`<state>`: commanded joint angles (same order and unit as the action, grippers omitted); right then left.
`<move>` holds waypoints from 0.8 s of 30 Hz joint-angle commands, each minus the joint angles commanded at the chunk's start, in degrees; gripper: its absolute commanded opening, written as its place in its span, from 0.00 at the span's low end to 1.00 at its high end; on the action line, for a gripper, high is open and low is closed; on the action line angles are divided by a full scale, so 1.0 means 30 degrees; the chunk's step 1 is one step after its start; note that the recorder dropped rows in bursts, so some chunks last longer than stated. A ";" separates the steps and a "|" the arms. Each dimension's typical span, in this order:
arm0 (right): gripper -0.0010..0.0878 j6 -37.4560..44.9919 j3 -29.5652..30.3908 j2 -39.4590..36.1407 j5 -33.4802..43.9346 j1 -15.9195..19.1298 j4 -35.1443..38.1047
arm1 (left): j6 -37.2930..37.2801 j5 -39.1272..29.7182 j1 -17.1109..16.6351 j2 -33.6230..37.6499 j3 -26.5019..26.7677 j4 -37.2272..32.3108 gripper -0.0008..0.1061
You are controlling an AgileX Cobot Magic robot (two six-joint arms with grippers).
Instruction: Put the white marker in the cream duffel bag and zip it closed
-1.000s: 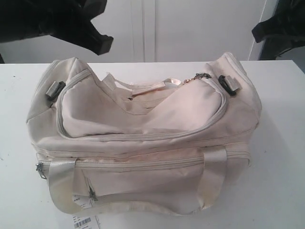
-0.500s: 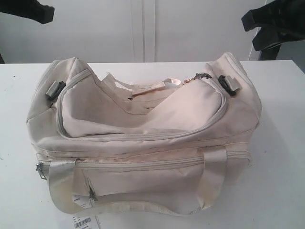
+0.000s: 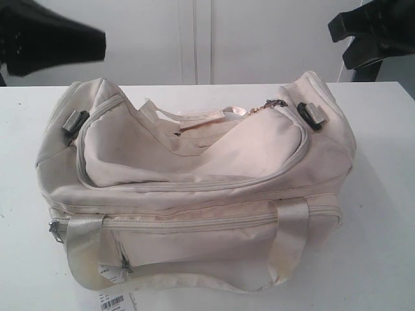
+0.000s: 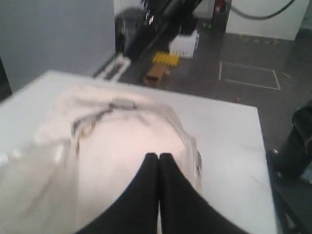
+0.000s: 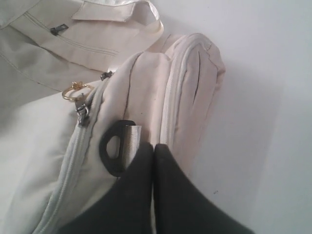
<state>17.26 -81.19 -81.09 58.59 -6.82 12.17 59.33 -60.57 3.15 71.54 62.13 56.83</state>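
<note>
Nearest me, the cream duffel bag [image 3: 194, 188] lies on the white table [image 3: 382, 214], its gold ring zip pull [image 3: 264, 105] at the right end (beside a black buckle [image 3: 310, 116]). Farther back and raised, my left gripper [image 4: 159, 156] and right gripper [image 5: 154, 145] are both pinched together, empty.

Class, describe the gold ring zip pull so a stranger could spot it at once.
A big cream duffel bag lies on the white table. Follow its top zip to its right end in the exterior view, by a black buckle. The ring pull there is the only gold piece; other zip pulls are dull grey.
</note>
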 joint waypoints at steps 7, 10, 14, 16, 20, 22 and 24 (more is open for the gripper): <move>0.01 -0.2316 0.0000 0.0051 0.0222 0.0000 -0.5613 | -1.2634 0.3705 0.0000 -0.1610 0.0000 -1.2743 0.01; 0.01 -0.4770 0.0160 0.0339 0.0267 0.0050 -0.9354 | -1.5090 0.4720 0.0000 -0.2599 -0.0036 -1.6001 0.01; 0.01 -0.5488 0.0924 0.1206 0.0075 0.0239 -0.9833 | -1.5923 0.5402 0.0000 -0.3482 -0.0144 -1.6691 0.01; 0.01 -0.5488 0.1579 0.1788 -0.0105 0.0414 -0.8997 | -1.5923 0.5480 0.0000 -0.3826 -0.0144 -1.6550 0.01; 0.01 -0.4683 0.3018 0.2977 -0.0659 0.0966 -0.6898 | -1.5923 0.5480 0.0396 -0.4591 -0.0144 -1.6375 0.01; 0.01 -0.4597 0.3664 0.3577 -0.1055 0.1101 -0.6291 | -1.5923 0.5480 0.0849 -0.5067 -0.0186 -1.6271 0.01; 0.01 -0.5007 0.4414 0.4328 -0.1727 0.1151 -0.6466 | -1.5866 0.5790 0.1324 -0.5588 -0.0510 -1.6278 0.01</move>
<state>2.24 -67.95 -68.11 53.41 -3.37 -7.23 11.73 -43.20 7.12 54.78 60.60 8.00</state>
